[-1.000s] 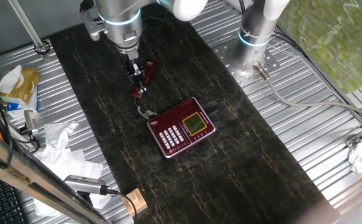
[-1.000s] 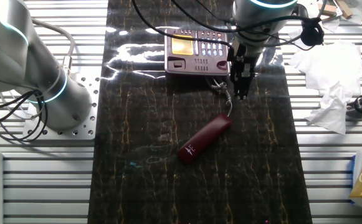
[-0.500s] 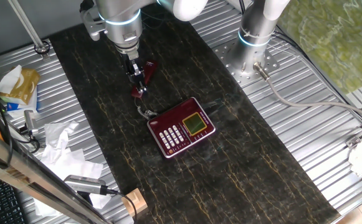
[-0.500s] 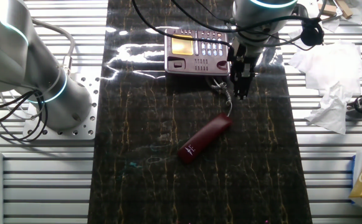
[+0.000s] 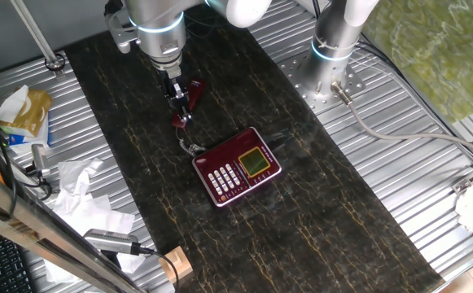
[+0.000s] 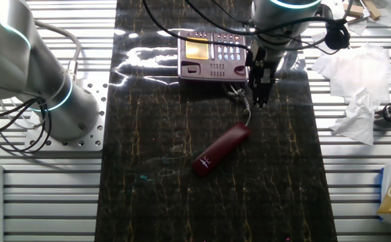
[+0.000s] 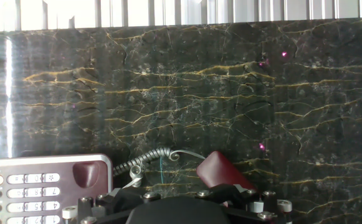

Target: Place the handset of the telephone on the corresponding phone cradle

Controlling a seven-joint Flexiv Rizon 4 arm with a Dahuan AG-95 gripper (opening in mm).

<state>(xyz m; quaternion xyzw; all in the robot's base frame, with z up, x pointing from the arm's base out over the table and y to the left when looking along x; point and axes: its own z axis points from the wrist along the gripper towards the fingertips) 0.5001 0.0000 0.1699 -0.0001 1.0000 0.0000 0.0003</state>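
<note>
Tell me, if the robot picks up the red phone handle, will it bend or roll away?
The handset looks like a hard plastic bar, so it probably stays stiff. It lies flat on the table, so rolling seems unlikely. Its curly cord runs to the telephone and may tug back a little as it stretches.

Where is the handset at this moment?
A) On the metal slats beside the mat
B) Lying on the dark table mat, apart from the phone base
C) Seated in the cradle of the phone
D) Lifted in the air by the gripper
B: the handset lies flat on the dark mat, joined to the telephone only by its cord, below the gripper.
</note>
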